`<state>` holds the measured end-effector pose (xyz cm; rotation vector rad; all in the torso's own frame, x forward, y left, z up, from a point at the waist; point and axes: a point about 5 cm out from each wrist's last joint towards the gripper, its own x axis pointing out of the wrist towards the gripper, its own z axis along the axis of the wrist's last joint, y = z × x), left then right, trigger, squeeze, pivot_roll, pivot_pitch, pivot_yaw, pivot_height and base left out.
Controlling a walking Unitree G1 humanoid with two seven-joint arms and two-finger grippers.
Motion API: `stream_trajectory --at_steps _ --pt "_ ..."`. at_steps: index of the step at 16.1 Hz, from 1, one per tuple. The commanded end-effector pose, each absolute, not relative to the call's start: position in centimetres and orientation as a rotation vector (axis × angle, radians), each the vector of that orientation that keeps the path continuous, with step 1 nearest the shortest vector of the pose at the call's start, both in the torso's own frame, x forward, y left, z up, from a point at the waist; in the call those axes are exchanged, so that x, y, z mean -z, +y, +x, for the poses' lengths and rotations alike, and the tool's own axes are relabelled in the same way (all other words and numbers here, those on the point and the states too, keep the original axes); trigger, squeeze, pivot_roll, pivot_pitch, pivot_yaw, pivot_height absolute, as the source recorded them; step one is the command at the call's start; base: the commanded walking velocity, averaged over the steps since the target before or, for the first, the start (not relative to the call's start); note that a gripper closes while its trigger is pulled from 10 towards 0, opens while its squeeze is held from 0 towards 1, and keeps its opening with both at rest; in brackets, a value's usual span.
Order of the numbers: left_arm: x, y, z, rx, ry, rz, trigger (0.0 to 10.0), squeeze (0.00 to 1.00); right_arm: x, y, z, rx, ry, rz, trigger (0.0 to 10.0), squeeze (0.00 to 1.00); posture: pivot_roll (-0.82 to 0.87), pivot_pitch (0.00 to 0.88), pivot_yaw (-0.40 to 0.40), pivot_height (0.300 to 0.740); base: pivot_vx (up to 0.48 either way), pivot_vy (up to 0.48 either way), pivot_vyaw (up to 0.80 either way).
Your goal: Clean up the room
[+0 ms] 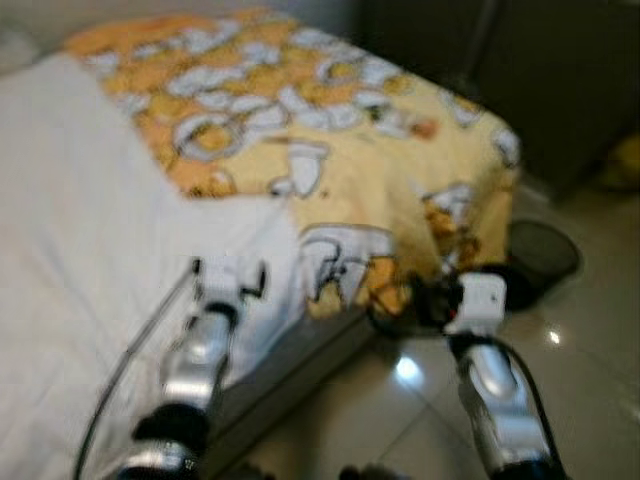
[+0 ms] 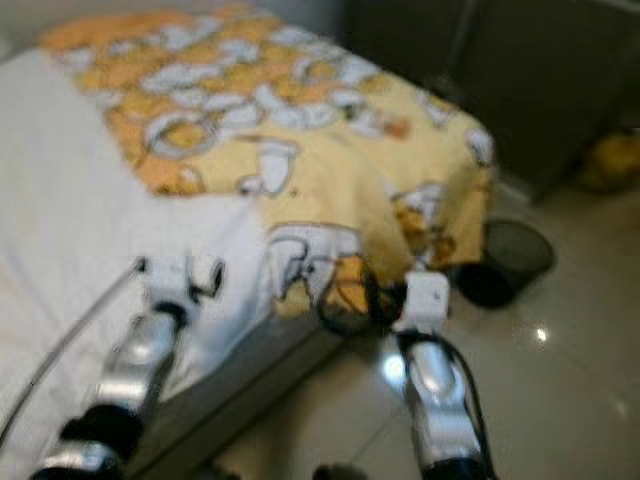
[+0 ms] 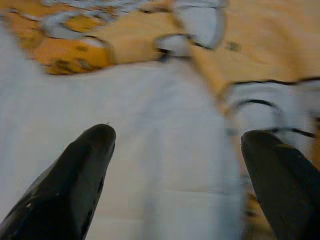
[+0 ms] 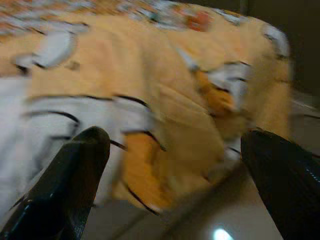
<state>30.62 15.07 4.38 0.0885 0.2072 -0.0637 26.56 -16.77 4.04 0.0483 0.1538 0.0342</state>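
A yellow and orange patterned blanket [image 1: 330,140] is lying across the far part of the bed [image 1: 70,260], its near edge draping over the bed's corner and hanging toward the floor [image 1: 590,360]; its hanging corner is sitting just ahead of the right gripper [image 4: 175,150], between and beyond the two black fingers [image 4: 75,180]; those fingers are standing wide apart, holding nothing; the blanket's orange and white folds are showing in the gap, with glossy floor below them.

The left gripper [image 3: 175,145] is hovering over the bed's white sheet [image 3: 150,165], its fingers [image 3: 75,175] also spread wide and empty; the blanket's near edge is lying just beyond the fingertips, the sheet directly under them; the tips are clear of the sheet.

In the head views both silver arms are reaching forward, the left arm [image 1: 200,350] over the mattress edge with a cable trailing beside it, the right arm [image 1: 495,390] over the floor beside the bed's corner.

Beyond the right gripper, near the hanging blanket, a dark mesh bin [image 1: 545,250] is standing on the pale tiled floor; a dark cabinet [image 1: 530,70] is rising behind it; something yellow [image 1: 625,160] is lying at the cabinet's far side, too blurred to identify.
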Motion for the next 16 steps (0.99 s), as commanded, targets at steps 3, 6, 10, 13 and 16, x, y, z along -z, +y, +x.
stream_trajectory --at_steps 3,6,10,13,16 --pt "-4.7 15.1 30.9 0.091 0.167 0.060 10.0 0.00 -4.7 -15.9 27.6 -0.062 0.115 0.036 10.0 0.00 0.06 0.000 -0.018 0.740 0.308 0.000 0.00" --pt "-4.3 15.1 30.9 0.072 0.175 0.062 10.0 0.00 -4.8 -15.8 27.9 -0.067 0.107 0.031 10.0 0.00 0.05 0.000 -0.020 0.740 0.461 0.000 0.00" --pt "-3.7 14.9 30.7 0.107 0.196 0.072 10.0 0.00 -4.6 -15.7 27.9 -0.081 0.103 0.019 10.0 0.00 0.05 0.000 -0.021 0.740 0.461 0.000 0.00" --pt "-3.4 14.3 30.4 0.155 0.189 0.077 10.0 0.00 -4.3 -15.7 27.8 -0.087 0.116 0.001 10.0 0.00 0.04 0.000 -0.018 0.740 0.461 0.000 0.00" --pt "-3.4 13.6 30.3 0.194 0.182 0.068 10.0 0.00 -3.8 -15.9 27.3 -0.085 0.137 0.003 10.0 0.00 0.04 0.000 -0.019 0.740 0.154 0.000 -0.80"
